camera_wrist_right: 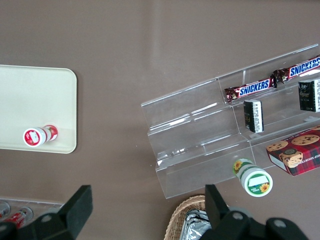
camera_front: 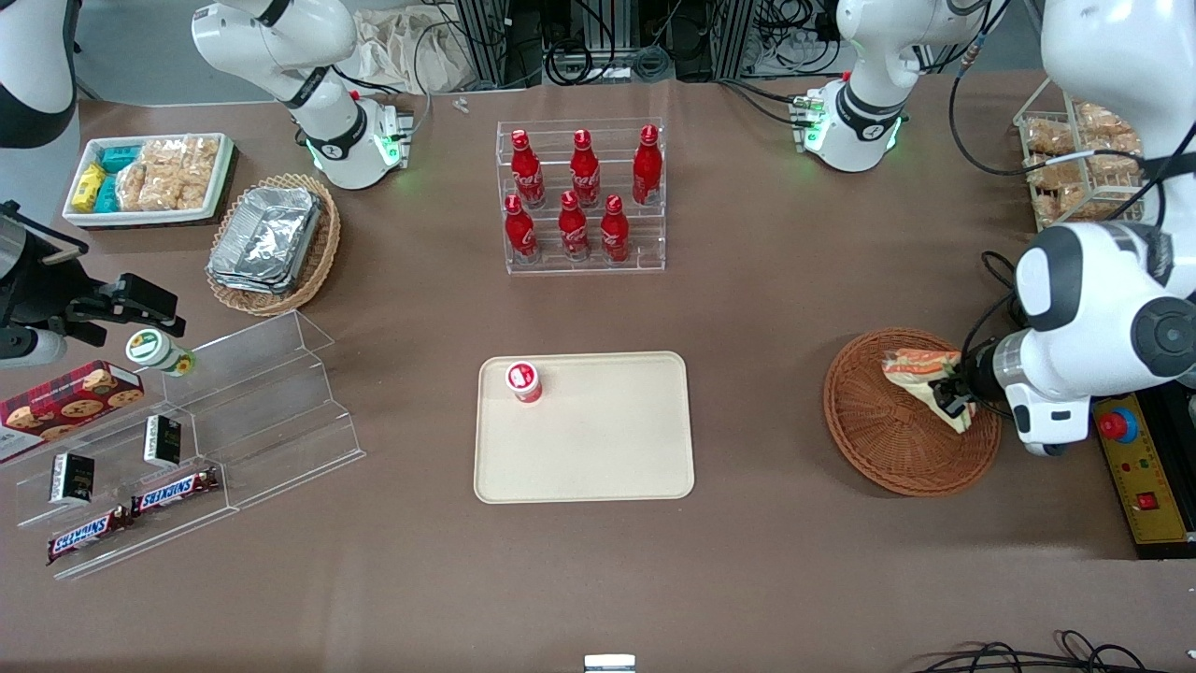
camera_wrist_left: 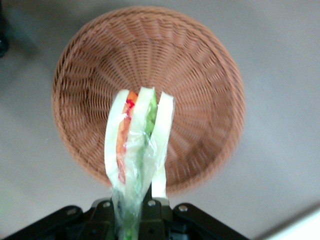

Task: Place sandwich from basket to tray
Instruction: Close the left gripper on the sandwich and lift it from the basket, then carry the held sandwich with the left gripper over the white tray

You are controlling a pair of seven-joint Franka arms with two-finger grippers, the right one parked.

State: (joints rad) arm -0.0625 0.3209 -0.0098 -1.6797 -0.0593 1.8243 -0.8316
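From my station I see the claw (camera_front: 955, 396) over the round wicker basket (camera_front: 888, 435), at the rim nearest the working arm's end of the surface (camera_front: 766, 308), clamped on the sandwich (camera_front: 925, 372). The sandwich is tilted, its orange-striped edge turned up and toward the middle of the basket. The cream tray (camera_front: 598, 449) lies well apart, near the middle of the surface, with a small red-and-white cup (camera_front: 524, 381) standing in one corner. Farther from my camera stands a clear rack of red bottles (camera_front: 581, 198).
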